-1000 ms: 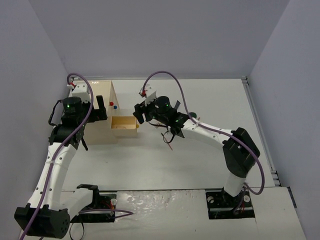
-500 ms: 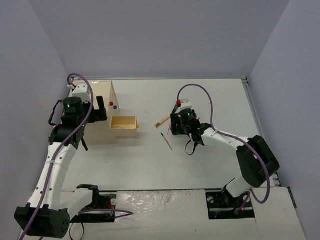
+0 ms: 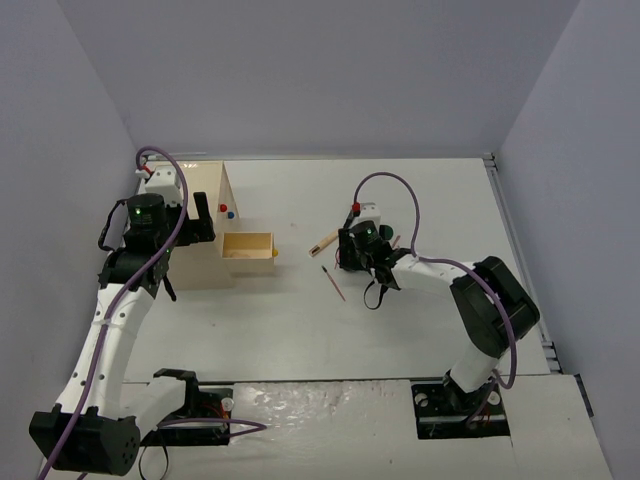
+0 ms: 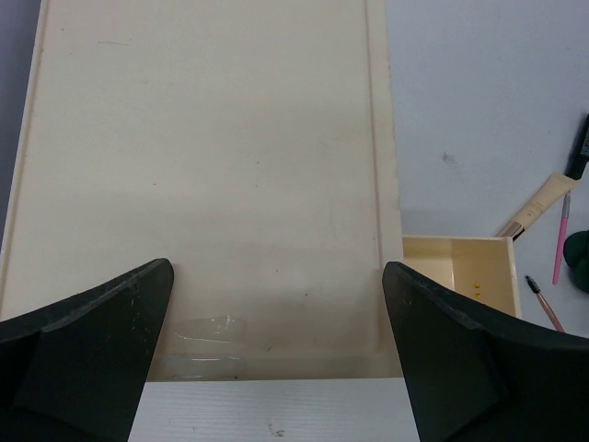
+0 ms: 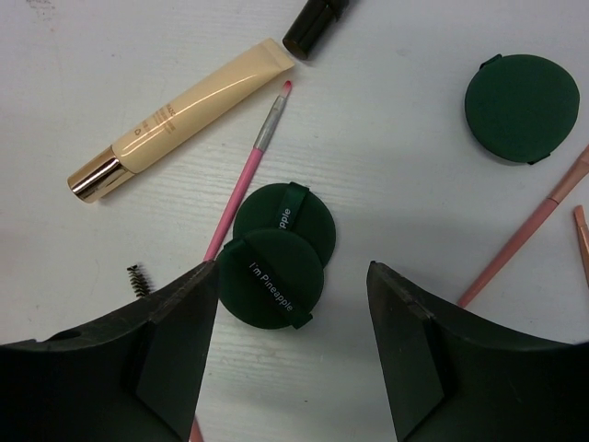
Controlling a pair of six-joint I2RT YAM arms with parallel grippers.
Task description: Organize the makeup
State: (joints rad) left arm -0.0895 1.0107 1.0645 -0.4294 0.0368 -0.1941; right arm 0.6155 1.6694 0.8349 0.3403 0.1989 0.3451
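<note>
Overhead, the right gripper (image 3: 357,252) hangs low over a scatter of makeup in the middle of the table (image 3: 430,190). It is just beside the beige tube (image 3: 325,242) and well apart from the open drawer (image 3: 248,247) of the wooden box (image 3: 205,190). The left gripper (image 3: 200,215) sits over that box.

From the left wrist, its jaws stand wide above the box's flat top and hold nothing (whether they touch the wood I cannot tell). The drawer shows past one finger, with the tube beyond it.

From the right wrist, two dark green compacts (image 5: 272,276) lie overlapped, the lettered one on top, right between the fingers (image 5: 175,341). The pincer is spread wider than the compact, and is empty and clear of everything. A pink pencil (image 5: 247,175) runs along the compacts' edge under one finger, and a third compact (image 5: 520,109) lies well apart.

The step in hand looks like picking up the top compact. To do it well:
- Centre the jaws, since the pair sits nearer the pencil-side finger.
- Come straight down.
- Land that finger between pencil and rim, so the pencil is not pinched.
- Close low enough to catch the top disc's edge without dragging the one beneath.
</note>
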